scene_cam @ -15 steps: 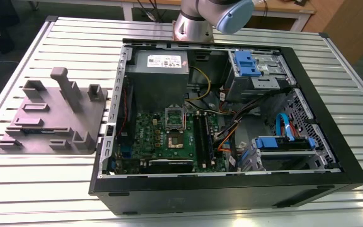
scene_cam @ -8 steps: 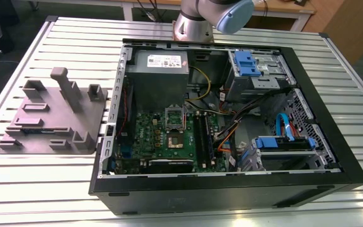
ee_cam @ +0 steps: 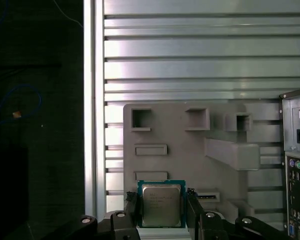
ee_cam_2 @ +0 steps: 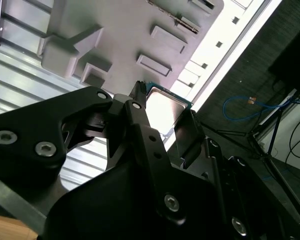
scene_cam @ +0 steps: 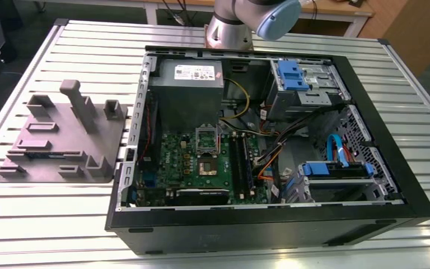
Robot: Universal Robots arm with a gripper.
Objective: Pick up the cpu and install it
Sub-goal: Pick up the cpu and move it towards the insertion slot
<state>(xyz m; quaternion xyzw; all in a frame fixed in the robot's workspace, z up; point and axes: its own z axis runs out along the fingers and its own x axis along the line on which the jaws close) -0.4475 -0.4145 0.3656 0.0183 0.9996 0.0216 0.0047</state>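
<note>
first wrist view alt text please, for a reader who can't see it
The tool grips the cpu, shiny metal top toward the camera, by two opposite edges. Beyond it a grey moulded tray lies on a slatted metal table, beside a computer case rear panel.

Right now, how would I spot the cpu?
Find the grey tray on the slatted table. In both wrist views, the black gripper holds the cpu in front of it. It is the lone shiny silver square; the tray's blocks are dull grey.
</note>
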